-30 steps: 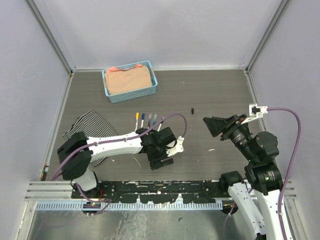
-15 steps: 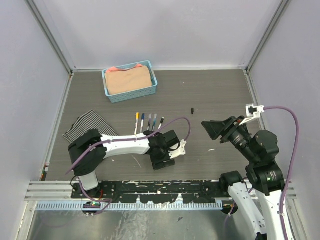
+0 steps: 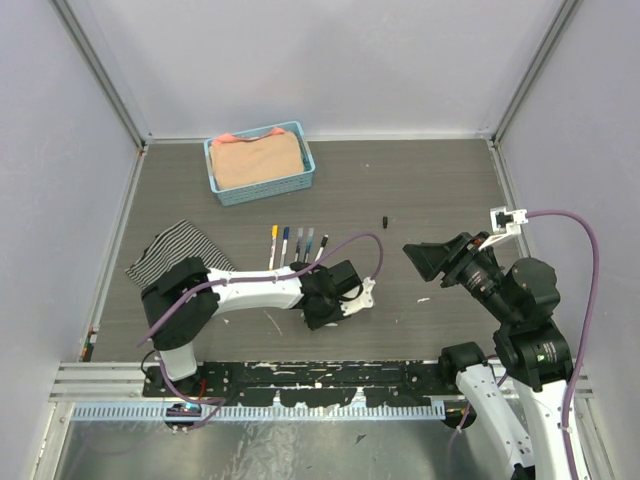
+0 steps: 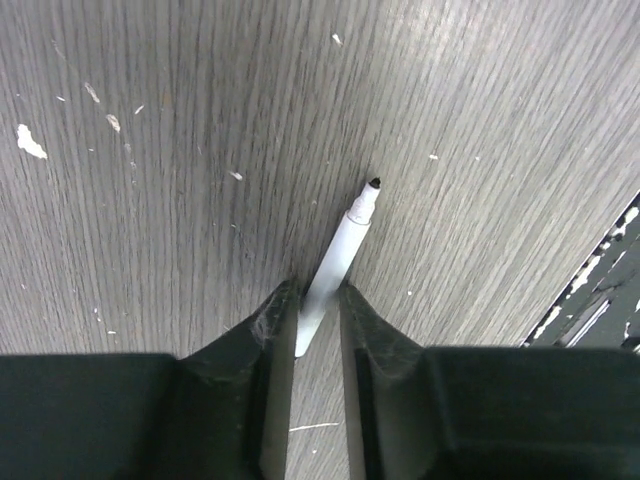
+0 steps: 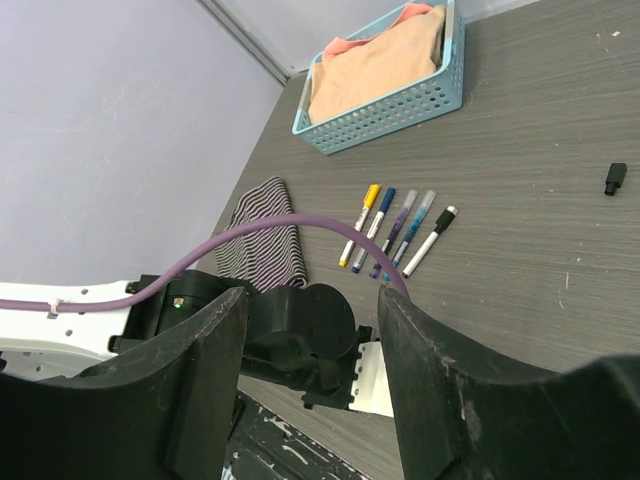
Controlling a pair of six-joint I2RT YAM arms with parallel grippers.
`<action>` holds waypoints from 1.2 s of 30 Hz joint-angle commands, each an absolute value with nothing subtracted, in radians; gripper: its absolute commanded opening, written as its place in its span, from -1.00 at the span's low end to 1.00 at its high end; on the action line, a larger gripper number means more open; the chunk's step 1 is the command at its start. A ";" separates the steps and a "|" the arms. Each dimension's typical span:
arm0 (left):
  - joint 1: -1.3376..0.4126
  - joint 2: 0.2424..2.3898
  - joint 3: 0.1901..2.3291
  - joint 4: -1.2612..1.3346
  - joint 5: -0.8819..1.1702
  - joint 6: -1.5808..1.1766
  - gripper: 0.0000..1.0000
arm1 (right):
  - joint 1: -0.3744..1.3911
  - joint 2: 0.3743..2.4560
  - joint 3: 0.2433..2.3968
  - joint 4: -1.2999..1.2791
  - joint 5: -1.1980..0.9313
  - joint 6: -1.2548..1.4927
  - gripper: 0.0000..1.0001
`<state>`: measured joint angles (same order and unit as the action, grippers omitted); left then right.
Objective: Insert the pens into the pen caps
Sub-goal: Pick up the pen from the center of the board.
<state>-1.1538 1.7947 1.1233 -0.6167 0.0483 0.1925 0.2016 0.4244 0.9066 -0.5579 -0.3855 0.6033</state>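
A white pen (image 4: 345, 235) with a small black tip lies on the table, pointing away from my left gripper (image 4: 317, 292). The gripper's jaws press on both sides of the pen's rear end. From above, this gripper (image 3: 318, 312) sits low on the table and hides the pen. A loose black pen cap (image 3: 385, 217) lies apart, right of the middle. Several capped pens (image 3: 297, 242) lie in a row; their caps are yellow (image 5: 371, 192), blue, purple, light blue and black. My right gripper (image 5: 310, 295) hangs open and empty in the air at the right.
A blue basket (image 3: 227, 188) holding peach cloth stands at the back left. A striped cloth (image 3: 175, 255) lies at the left, beside my left arm. The left arm's purple cable (image 3: 345, 240) arches over the pen row. Grey walls close three sides.
My left gripper shifted a little and its jaws narrowed from wide open until they met the pen. The right arm shifted slightly, its jaws unchanged.
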 commanded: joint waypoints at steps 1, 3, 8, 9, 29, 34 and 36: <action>-1.158 1.822 1.111 -0.563 0.047 0.135 -0.51 | 0.199 0.422 0.952 -0.570 -0.339 0.578 0.20; -1.159 1.808 1.099 -0.548 0.044 0.111 -0.67 | 0.200 0.416 0.963 -0.606 -0.279 0.567 0.20; -1.158 1.749 1.047 -0.490 0.034 0.051 -0.99 | 0.200 0.397 0.972 -0.646 -0.162 0.563 0.21; -1.159 1.733 1.038 -0.482 0.025 0.040 -1.00 | 0.200 0.395 0.974 -0.650 -0.140 0.566 0.20; -1.158 1.290 1.046 -0.416 -0.095 -0.255 -1.00 | 0.200 0.474 0.882 -0.448 -0.265 0.710 0.21; -1.159 1.278 1.066 -0.429 -0.082 -0.314 -1.00 | 0.200 0.461 0.805 -0.398 -0.297 0.790 0.21; -1.158 1.242 1.074 -0.427 -0.079 -0.330 -1.00 | 0.200 0.453 0.770 -0.376 -0.302 0.821 0.21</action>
